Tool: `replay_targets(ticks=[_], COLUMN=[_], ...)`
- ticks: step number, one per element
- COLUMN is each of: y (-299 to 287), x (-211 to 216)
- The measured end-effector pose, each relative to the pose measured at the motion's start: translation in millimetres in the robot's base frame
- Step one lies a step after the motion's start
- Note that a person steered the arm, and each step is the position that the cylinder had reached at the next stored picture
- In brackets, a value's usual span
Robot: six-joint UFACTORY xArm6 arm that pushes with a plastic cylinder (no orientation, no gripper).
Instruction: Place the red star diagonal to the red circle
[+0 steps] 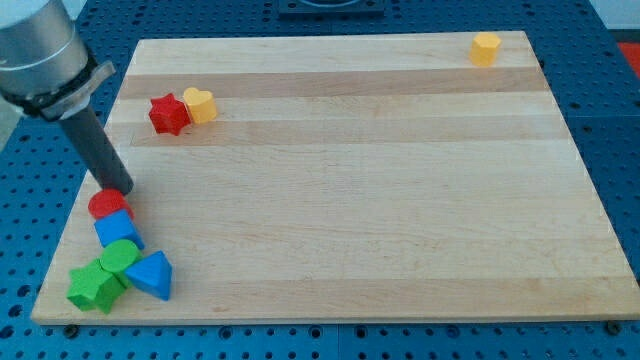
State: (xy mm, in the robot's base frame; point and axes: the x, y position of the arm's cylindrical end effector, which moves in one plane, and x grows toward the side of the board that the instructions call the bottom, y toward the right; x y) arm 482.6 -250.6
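Note:
The red star lies at the board's upper left, touching a yellow heart on its right. The red circle lies near the left edge, lower down. My tip is at the red circle's upper right edge, touching or almost touching it. The red star is well above the tip, slightly to the right.
Below the red circle sit a blue block, a green circle, a green star and a blue triangle, packed together at the lower left corner. A yellow hexagon sits at the top right. The wooden board rests on a blue pegboard.

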Motion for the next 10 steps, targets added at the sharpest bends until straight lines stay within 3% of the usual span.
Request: replay_targets(ticks=[1,2,5,8,10], y=[0,-2,-13,6,15], x=[6,-26,-191,-165,-88])
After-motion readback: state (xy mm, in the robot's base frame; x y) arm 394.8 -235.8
